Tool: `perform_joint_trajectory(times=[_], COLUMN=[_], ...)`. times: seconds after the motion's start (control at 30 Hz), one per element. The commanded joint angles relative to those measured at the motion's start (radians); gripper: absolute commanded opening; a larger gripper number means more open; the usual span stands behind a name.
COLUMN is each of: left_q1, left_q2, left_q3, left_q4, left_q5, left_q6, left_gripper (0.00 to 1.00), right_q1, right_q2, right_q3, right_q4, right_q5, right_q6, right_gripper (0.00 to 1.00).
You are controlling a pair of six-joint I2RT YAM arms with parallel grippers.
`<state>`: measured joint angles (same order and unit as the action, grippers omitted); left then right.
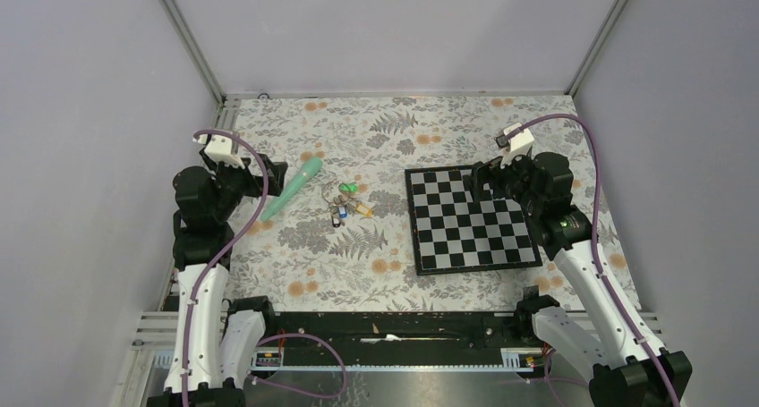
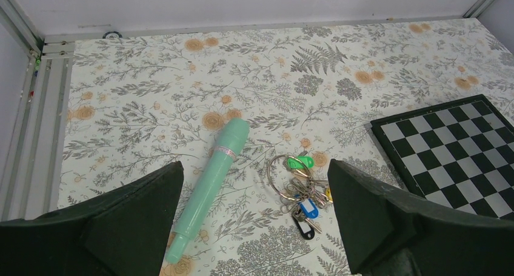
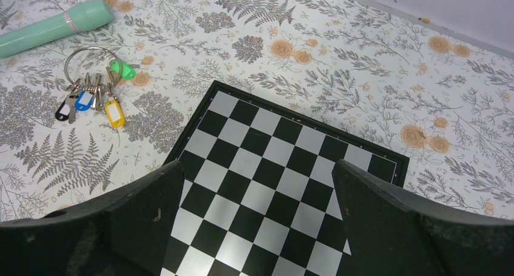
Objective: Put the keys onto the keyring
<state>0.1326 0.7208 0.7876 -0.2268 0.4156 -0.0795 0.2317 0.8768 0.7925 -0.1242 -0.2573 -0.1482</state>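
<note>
Both arms are poised above the table (image 2: 151, 106), nothing in hand. The left gripper (image 2: 254, 167) is spread wide and points nearly level toward the keyring (image 2: 280, 174), which lies flat between the teal stick (image 2: 212, 182) and the chessboard (image 2: 448, 148). The green key (image 2: 301, 162) rests against the ring and the black key (image 2: 305, 226) sits at the bunch's near end. Threaded or loose, I can't tell. The right gripper (image 3: 257, 165), just as spread and empty, hovers over the board, likely placed to come across and steady the ring.
</note>
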Motion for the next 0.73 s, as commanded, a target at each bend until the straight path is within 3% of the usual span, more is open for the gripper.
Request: perform_joint_trajectory(times=[0.0, 0.7], left_q1=[0.007, 0.012], left_q2=[-0.01, 0.0], left_q3=[-0.008, -0.014], left_q4=[0.053, 0.056], left_q5=[0.022, 0.034], left_q6=[0.006, 0.011], left_gripper=[0.99, 0.99], right_q1=[-0.006, -0.006], right_q2=[-0.013, -0.011], right_q3=[-0.002, -0.002], right_q4=[0.014, 0.016], right_q5=[-0.024, -0.02], right_q6=[0.005, 0.001], right_gripper=[1.0, 1.0])
